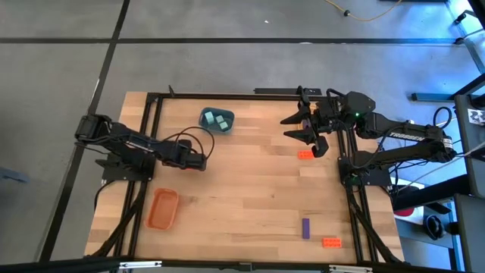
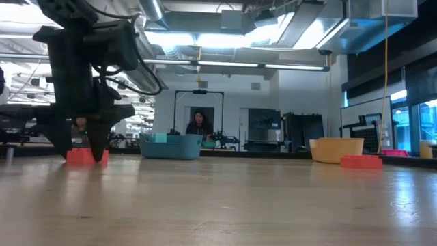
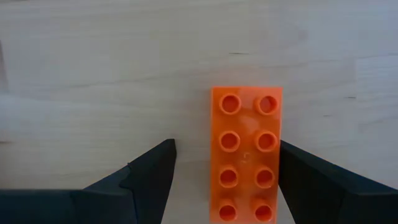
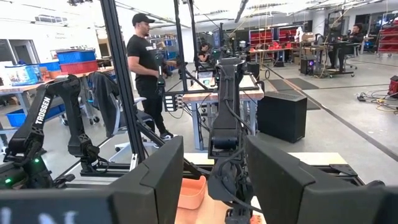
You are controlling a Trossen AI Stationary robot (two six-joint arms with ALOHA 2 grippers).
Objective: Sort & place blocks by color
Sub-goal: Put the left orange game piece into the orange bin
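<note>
The left gripper is hanging over the left-middle part of the light wooden surface (image 1: 250, 189), fingers pointing down and spread about half open around a flat orange-red plastic block with eight studs (image 1: 305, 154). It isn't gripping anything.

The wrist close-up looking straight down is showing that block (image 3: 247, 155) lying flat between the two dark fingers (image 3: 143, 180). One finger is sitting right at the block's edge (can't tell if it's actually touching), and the other is standing clearly off it.

The low view is adding what the top-down one can't: the fingertips of the left gripper (image 2: 82, 147) are reaching down to about block height on either side of the block (image 2: 80, 156).

The right gripper is waiting over the right-middle of the surface, fingers spread about half open and empty.

Only the high view is giving the whole layout. Three pale teal-green cube blocks (image 1: 220, 120) are sitting inside a rounded blue plastic tray (image 1: 206, 115) at the far side. A small purple block (image 1: 305, 227) and a second orange-red block (image 1: 331, 243) are lying near each other at the near right. An orange plastic tray (image 1: 161, 220) is sitting at the near left.
</note>
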